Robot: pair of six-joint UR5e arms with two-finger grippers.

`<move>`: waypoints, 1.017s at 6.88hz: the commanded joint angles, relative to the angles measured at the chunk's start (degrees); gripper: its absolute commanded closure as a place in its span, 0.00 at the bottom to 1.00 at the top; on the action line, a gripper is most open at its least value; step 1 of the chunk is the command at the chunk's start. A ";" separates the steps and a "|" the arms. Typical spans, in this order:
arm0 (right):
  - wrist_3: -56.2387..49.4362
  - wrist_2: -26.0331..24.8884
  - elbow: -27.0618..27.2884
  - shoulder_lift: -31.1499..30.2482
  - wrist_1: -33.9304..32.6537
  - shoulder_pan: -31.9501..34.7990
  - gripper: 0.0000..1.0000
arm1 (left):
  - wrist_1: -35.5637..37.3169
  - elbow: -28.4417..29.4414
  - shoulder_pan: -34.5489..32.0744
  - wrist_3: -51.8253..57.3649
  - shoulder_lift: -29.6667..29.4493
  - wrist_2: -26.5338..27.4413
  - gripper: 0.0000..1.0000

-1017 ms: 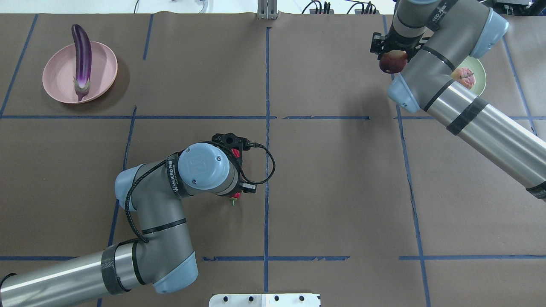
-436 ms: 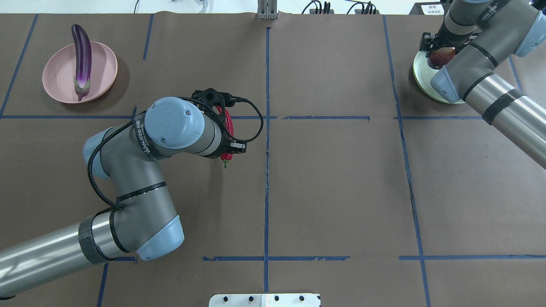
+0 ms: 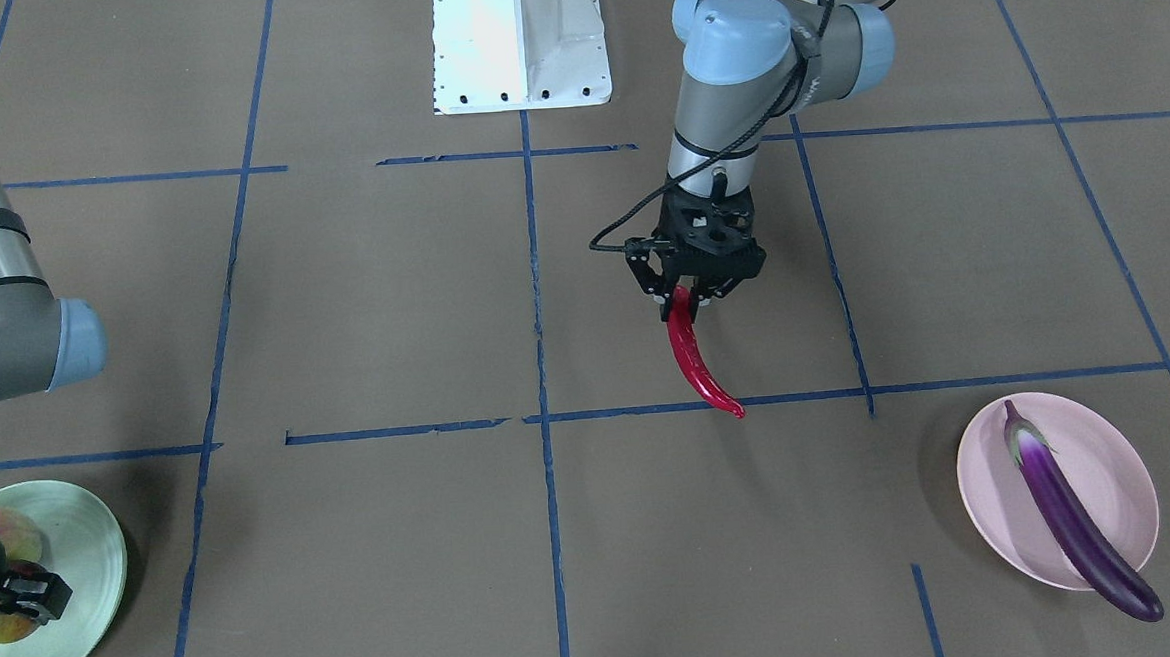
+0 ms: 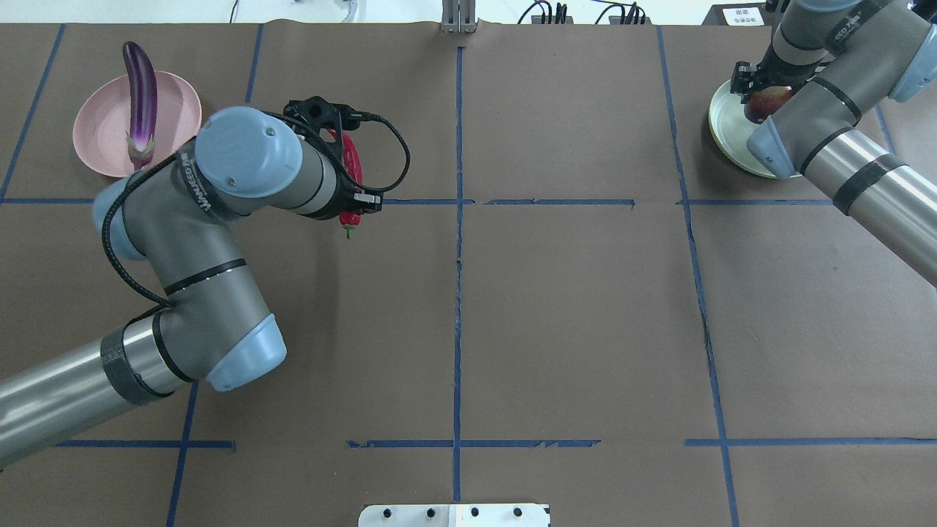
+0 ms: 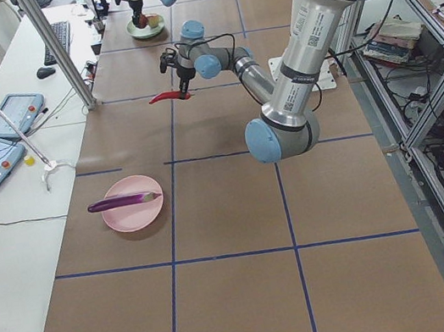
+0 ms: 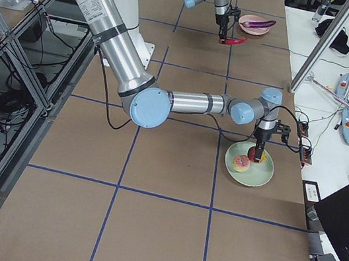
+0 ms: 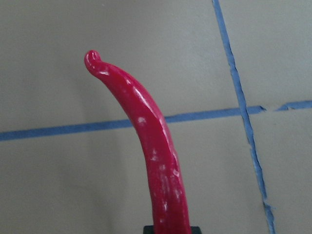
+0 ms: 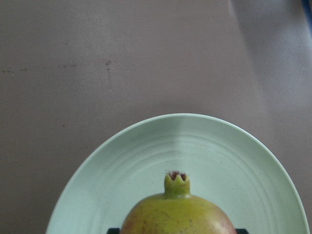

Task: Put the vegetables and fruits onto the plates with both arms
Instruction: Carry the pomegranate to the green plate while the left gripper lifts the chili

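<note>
One grip loaded, one opening: left gripper (image 3: 686, 308) pinches the chili pepper (image 3: 695, 363) by its stem end, hung clear of the table short of the pink plate (image 3: 1113, 461) where the eggplant (image 3: 1076, 518) lies, while right gripper (image 3: 18, 597) opens around the pomegranate (image 8: 178, 217) on the green plate (image 8: 146, 156) beside the peach (image 3: 10, 529), likely for release.

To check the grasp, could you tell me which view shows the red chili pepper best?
The exterior front-facing view: the chili pepper hangs whole below the left gripper. The left wrist view is close but crops its base; overhead, the arm hides part of it; the side views show it small.
</note>
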 commanded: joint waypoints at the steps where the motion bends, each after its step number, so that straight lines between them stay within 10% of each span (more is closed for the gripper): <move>1: 0.12 1.33 1.76 0.06 0.70 0.81 0.00 | -0.15 1.51 -10.28 3.91 4.10 -6.31 1.00; 3: 0.21 14.73 11.21 -3.78 1.14 3.62 0.00 | -0.67 8.42 -19.86 17.40 7.36 -10.48 1.00; 7: 6.42 17.42 25.84 -9.87 0.44 2.33 0.00 | -7.13 27.39 -28.26 32.56 7.82 -17.87 0.96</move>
